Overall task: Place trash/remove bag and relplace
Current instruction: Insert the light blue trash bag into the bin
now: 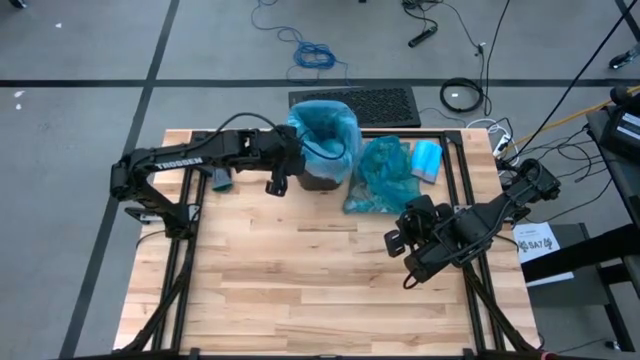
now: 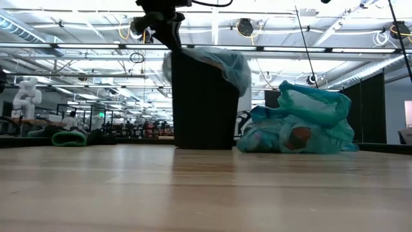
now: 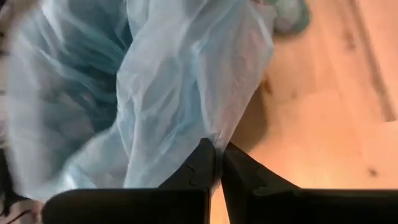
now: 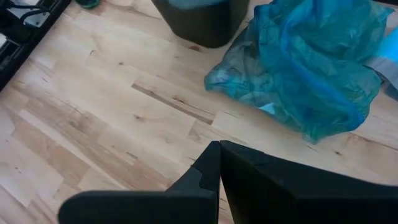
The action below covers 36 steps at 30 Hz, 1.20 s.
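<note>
In the high view, the black bin (image 1: 322,150) stands near the top centre of the frame on the wooden table (image 1: 300,280), lined with a pale sky-blue plastic liner (image 1: 325,120) whose edge folds over the rim. Just right of the bin lies the bag (image 1: 378,178), the dark teal crinkly one, slumped in a heap on the table and touching or nearly touching the bin's side. In the low view small pieces of trash (image 2: 297,137) show faintly through its translucent plastic. A paler blue folded plastic piece (image 1: 427,160) lies just right of the bag, near the table's upper right edge.

The left gripper (image 1: 277,184) reaches in from the left of the frame to the bin's left side. In the left wrist view its fingers (image 3: 200,167) are pressed together, with the pale liner's edge (image 3: 186,93) right at their tips; whether any plastic is pinched between them cannot be told.

The right gripper (image 1: 395,243) hangs over bare table at centre right of the high view, below the bag and apart from it. In the right wrist view its fingers (image 4: 208,169) are together, holding nothing.
</note>
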Motion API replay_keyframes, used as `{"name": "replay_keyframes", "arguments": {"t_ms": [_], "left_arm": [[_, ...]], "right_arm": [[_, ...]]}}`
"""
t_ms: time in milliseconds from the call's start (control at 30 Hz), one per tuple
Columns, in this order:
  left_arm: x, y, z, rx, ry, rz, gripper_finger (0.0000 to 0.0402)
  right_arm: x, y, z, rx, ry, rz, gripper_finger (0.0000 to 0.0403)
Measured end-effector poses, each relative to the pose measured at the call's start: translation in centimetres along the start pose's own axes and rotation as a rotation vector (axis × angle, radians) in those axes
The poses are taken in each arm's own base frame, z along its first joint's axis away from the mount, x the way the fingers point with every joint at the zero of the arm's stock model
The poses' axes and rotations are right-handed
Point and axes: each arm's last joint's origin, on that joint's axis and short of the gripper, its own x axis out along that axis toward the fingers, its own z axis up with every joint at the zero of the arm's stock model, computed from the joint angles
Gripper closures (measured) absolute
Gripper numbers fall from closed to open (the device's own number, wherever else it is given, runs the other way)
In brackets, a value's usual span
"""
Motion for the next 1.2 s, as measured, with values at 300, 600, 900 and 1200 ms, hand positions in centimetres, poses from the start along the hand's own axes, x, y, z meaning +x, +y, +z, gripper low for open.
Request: {"name": "replay_keyframes", "arguments": {"t_ms": [300, 600, 900, 1200], "left_arm": [[-0.3, -0.2, -0.1, -0.055, 0.027, 0.020, 0.0376], [-0.9, -2.4, 0.1, -0.085, 0.091, -0.068, 0.0376], [-3.4, -3.4, 0.4, -0.092, 0.024, -0.070, 0.0397], [-4.4, -3.8, -0.1, -0.162, 0.030, -0.115, 0.0398]], "right_arm": [[0.0, 0.1, 0.0, 0.006, 0.000, 0.007, 0.0403], [0.0, 0.2, 0.0, 0.013, 0.001, 0.019, 0.0403], [0.0, 0.6, 0.1, 0.027, -0.039, 0.056, 0.0403], [0.3, 1.7, 0.6, 0.021, -0.057, 0.134, 0.0403]]}}
